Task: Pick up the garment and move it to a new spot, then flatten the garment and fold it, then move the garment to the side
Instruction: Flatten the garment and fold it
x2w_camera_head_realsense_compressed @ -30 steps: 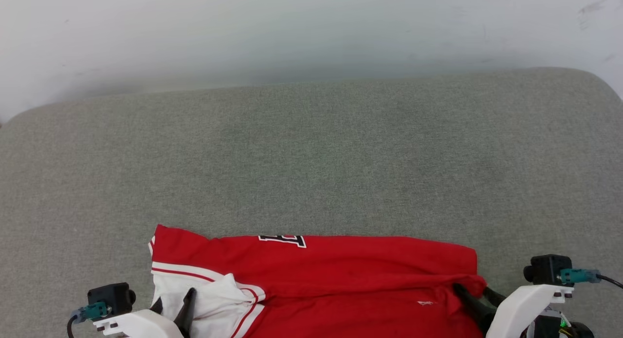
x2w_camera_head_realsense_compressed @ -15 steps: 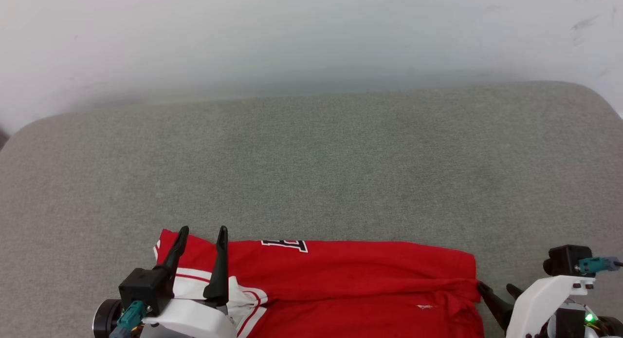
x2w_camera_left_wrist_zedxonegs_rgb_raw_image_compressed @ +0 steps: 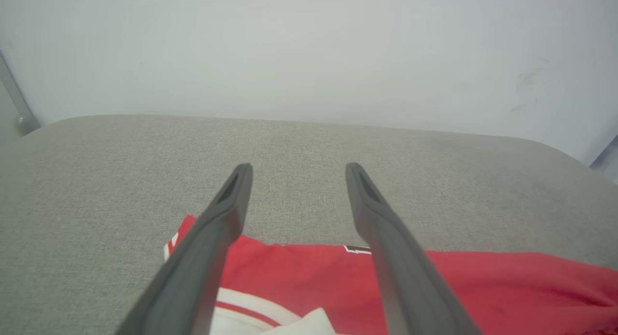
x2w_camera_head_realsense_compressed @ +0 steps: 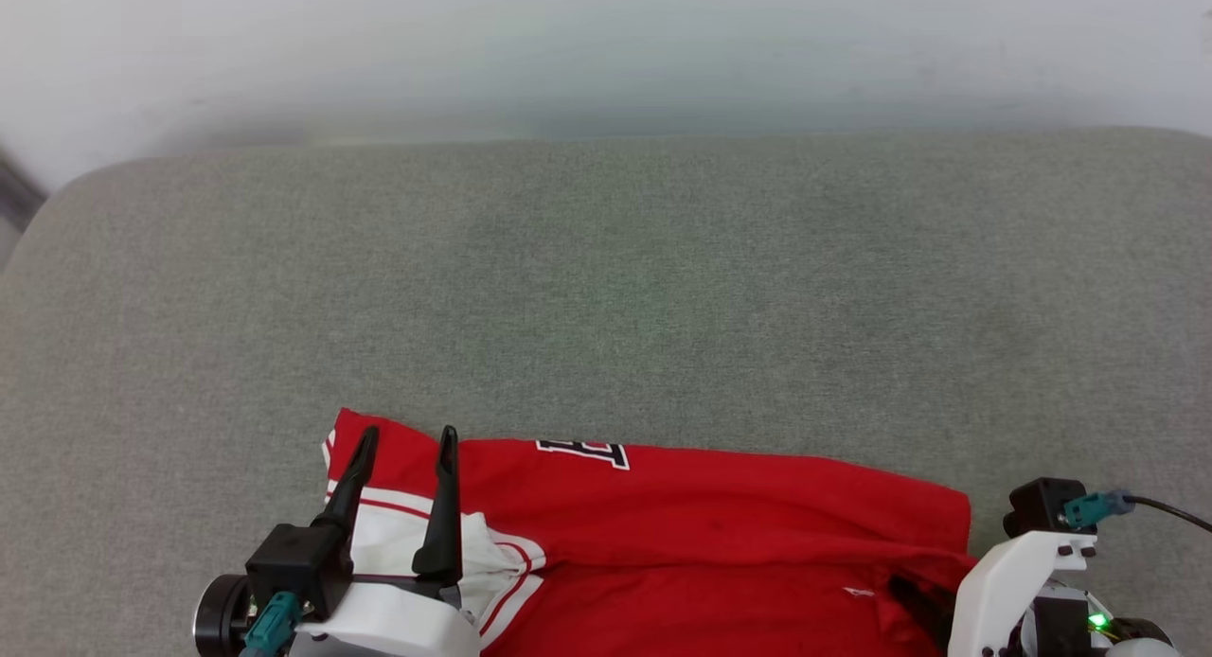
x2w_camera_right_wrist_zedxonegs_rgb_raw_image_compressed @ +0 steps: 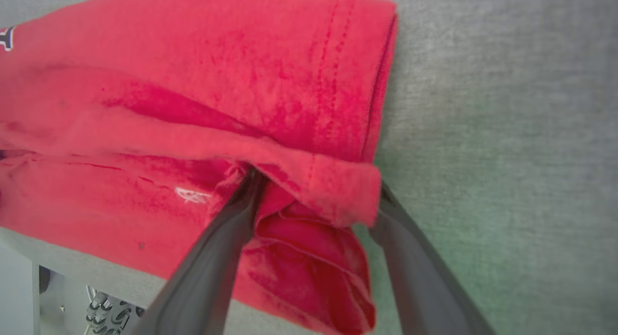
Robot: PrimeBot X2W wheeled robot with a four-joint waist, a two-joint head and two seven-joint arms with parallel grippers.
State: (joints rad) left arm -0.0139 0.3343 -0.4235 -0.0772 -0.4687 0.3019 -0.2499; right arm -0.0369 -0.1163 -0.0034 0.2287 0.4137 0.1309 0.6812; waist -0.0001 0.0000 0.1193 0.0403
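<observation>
In the lower middle of the head view we see the red T-shirt [x2w_camera_head_realsense_compressed: 720, 534] of soft cloth. It lies as a long, loosely folded band along the near edge of the bench. Its white short sleeve [x2w_camera_head_realsense_compressed: 402, 543], with thin red stripes at the seam, is at the robot's left end of the band, and the stitched red hem is at the right end. A small part of the white-and-black print [x2w_camera_head_realsense_compressed: 582, 452] shows at the far edge of the fold.

The left hand [x2w_camera_head_realsense_compressed: 407, 435] is above the sleeve end. Its two long dark fingers are wide apart and point away from the robot, and there is nothing between them.

The right hand [x2w_camera_right_wrist_zedxonegs_rgb_raw_image_compressed: 316, 185] is at the hem corner. Its fingers are also spread wide and do not pinch. A bunched piece of red cloth lies between them, and a folded flap of the hem covers their tips.

The bench [x2w_camera_head_realsense_compressed: 606, 288] is a broad surface with rounded corners, covered in grey woven fabric. Behind it stands a plain pale wall [x2w_camera_head_realsense_compressed: 606, 51].
</observation>
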